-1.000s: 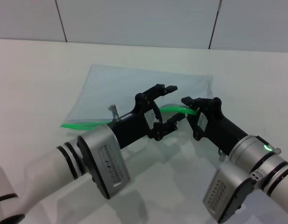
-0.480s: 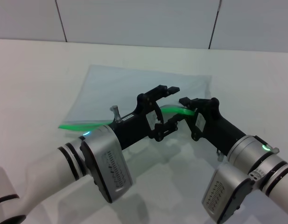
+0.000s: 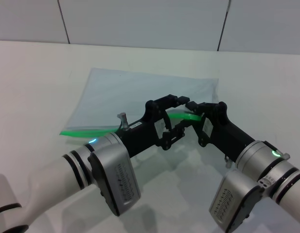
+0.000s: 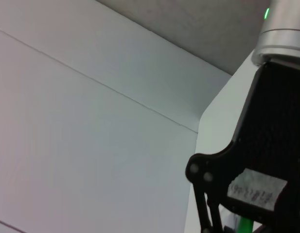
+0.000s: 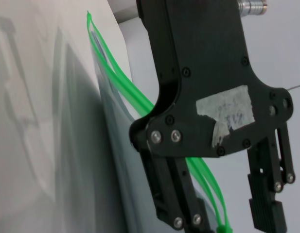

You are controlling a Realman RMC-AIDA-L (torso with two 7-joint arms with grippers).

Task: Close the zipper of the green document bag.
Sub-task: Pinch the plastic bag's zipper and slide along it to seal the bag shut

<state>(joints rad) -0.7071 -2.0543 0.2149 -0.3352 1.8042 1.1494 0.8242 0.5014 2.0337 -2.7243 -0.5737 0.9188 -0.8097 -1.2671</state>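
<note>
Green zipper [image 3: 86, 131] runs left-right along bag's near edge; slider seemingly right.

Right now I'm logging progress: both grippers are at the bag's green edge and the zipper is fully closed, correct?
Not closed. The right wrist view shows the zipper as two green strips gaping apart along the green document bag. The left gripper and right gripper are indeed at that edge.

A white table [image 3: 38, 82] stands before a grey panelled wall [image 3: 140, 22].

White table [image 3: 38, 73]; green document bag [image 3: 135, 90] is held with its near edge up off it, near far wall
</note>
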